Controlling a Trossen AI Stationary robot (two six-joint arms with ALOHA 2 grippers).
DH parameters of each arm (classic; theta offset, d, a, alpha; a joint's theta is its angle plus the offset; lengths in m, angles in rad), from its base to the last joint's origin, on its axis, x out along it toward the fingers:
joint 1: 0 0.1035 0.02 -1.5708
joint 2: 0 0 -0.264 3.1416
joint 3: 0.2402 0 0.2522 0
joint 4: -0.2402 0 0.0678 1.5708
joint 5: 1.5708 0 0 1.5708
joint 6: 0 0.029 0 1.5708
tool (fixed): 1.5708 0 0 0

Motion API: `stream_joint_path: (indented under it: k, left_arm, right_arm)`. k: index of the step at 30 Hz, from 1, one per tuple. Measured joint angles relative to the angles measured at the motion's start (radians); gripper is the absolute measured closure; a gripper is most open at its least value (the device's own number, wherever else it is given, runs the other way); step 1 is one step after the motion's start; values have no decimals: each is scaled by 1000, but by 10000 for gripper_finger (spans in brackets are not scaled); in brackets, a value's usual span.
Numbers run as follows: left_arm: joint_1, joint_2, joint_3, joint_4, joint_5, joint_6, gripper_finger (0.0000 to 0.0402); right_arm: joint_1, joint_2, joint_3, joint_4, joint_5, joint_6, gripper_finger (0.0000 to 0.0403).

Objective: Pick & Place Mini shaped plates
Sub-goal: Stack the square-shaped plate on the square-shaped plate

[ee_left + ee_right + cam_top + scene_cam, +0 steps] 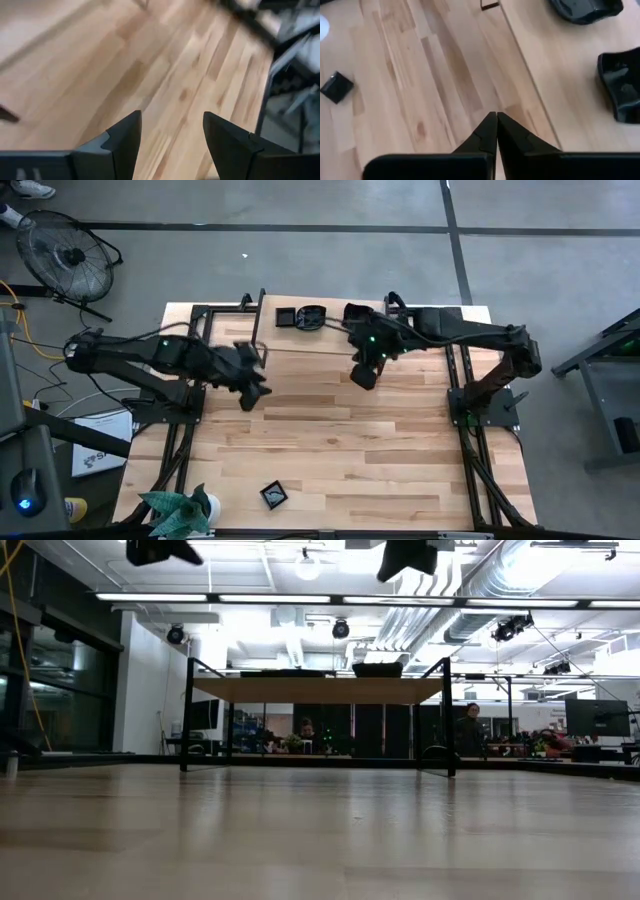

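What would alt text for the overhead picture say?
Two dark robot arms reach over a wooden table, the left claw open and the right claw shut and empty. Black mini plates sit at the far edge, one plate and a green plant at the near edge.

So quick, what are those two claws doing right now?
Left gripper: fingers open, holding nothing.
Right gripper: fingers shut, holding nothing.

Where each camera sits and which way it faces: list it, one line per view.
High: overhead, straight down on the table; both arms show.
Low: table height, level into the room; arms' undersides at top.
Left wrist: over bare wood; open left gripper.
Right wrist: shut right gripper; shares the square plate with high.
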Motion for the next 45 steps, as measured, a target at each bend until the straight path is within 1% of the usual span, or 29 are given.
stream_joint_path:
  k: [3,5,8,9,13,16,22,27,31,37,40,45]
  left_arm:
    - [-55,37,-1,-44,-2,0,192]
    - [-95,56,-1,-64,-22,-8,192]
    - [-154,86,-1,-72,-43,-38,192]
    - [-173,96,-1,-75,-44,-43,192]
    - [-252,131,-33,-37,-44,-59,192]
    - [-298,142,-98,68,-32,-104,192]
    - [-387,141,-249,291,-8,-249,192]
    - [-451,161,-346,463,95,-338,192]
    - [-496,207,-392,594,133,-374,192]
    - [-516,337,-397,641,129,-430,192]
    - [-516,402,-397,657,146,-436,192]
    - [-532,465,-397,662,172,-435,192]
  right_arm:
    - [53,-13,0,-46,35,43,399]
    - [90,-14,0,-79,42,75,398]
    - [145,-12,0,-102,43,116,401]
    - [165,-12,0,-102,64,150,401]
    - [261,-17,0,-180,300,352,399]
    - [337,-23,0,-220,405,452,401]
    - [477,-24,0,-222,438,535,401]
    - [581,-24,0,-221,490,581,402]
    - [654,-24,0,-220,499,627,401]
    - [771,-24,0,-213,609,708,401]
    - [815,-24,0,-212,628,721,402]
    - [854,-24,0,-208,638,732,402]
